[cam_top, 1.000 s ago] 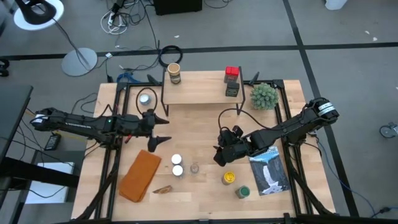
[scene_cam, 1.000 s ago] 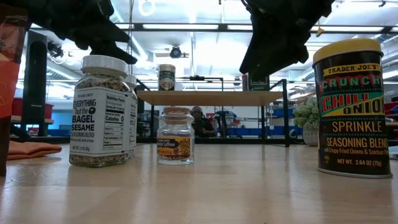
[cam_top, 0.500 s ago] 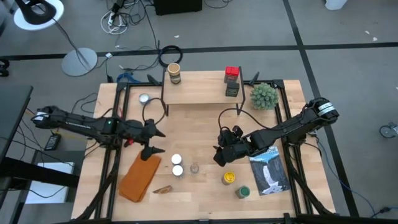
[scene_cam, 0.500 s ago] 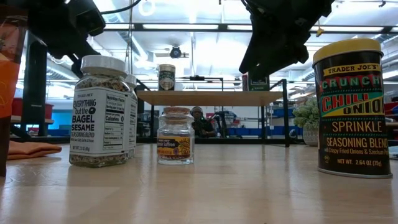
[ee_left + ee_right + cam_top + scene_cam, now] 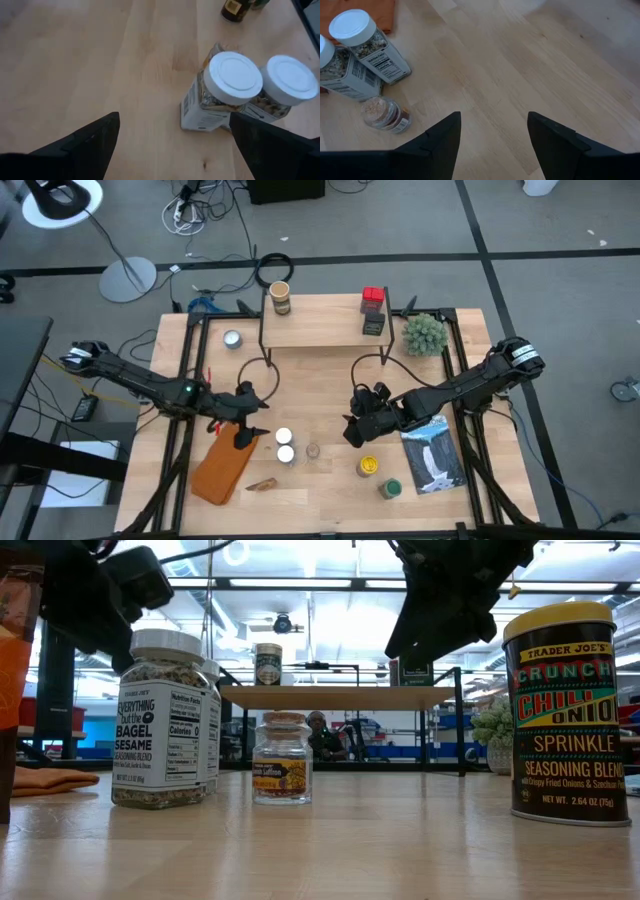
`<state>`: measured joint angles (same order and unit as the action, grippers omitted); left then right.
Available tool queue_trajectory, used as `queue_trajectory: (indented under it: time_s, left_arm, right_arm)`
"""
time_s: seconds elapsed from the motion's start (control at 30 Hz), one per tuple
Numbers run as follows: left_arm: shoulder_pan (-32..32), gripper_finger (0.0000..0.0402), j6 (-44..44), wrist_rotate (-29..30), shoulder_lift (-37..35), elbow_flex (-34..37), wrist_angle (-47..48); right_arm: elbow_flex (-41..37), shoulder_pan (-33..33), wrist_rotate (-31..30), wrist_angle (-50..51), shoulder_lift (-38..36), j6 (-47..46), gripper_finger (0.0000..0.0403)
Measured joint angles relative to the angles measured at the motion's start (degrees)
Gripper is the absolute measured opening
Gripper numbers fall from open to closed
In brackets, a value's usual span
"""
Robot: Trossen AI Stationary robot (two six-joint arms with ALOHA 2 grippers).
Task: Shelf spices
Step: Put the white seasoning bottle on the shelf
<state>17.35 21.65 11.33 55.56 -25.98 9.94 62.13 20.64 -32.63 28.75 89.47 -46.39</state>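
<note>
Two white-lidded spice jars stand side by side on the table, and they also show in the left wrist view. My left gripper is open just to their left, its fingers short of the nearer jar and touching nothing. A small glass jar, a yellow-topped tin and a green-topped one stand near the front edge. My right gripper hovers open over bare wood. On the shelf at the back stand a tan-topped jar, a red tin and a dark tin.
An orange cloth lies at the front left, under my left arm. A flat silver tin sits left of the shelf and a spiky green plant ball to its right. A printed booklet lies at the front right.
My left gripper has come toward the table's near edge and down, tipping its fingers lower, and now stands beside the two white-lidded jars. It has stayed open. The jars have not moved.
</note>
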Motion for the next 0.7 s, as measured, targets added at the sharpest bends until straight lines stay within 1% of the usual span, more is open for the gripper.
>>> queue_trajectory:
  time_s: [0.3,0.47,0.6,0.7]
  left_arm:
    - [1.72,0.0383,0.0,0.02,9.18,-0.02,-7.84]
    - [1.77,0.0383,-0.39,0.03,11.78,-0.04,-12.24]
    - [1.75,0.0383,-3.64,0.01,13.31,-0.09,-16.22]
    - [1.75,0.0383,-4.64,-2.7,14.23,-0.13,-18.52]
  right_arm:
    - [0.0,0.0,0.77,0.0,0.0,0.0,0.0229]
    - [0.0,0.0,0.79,0.02,0.0,0.02,0.0229]
    - [0.0,0.01,0.79,0.02,0.0,0.03,0.0229]
    - [0.0,0.02,0.79,0.01,0.01,0.05,0.0229]
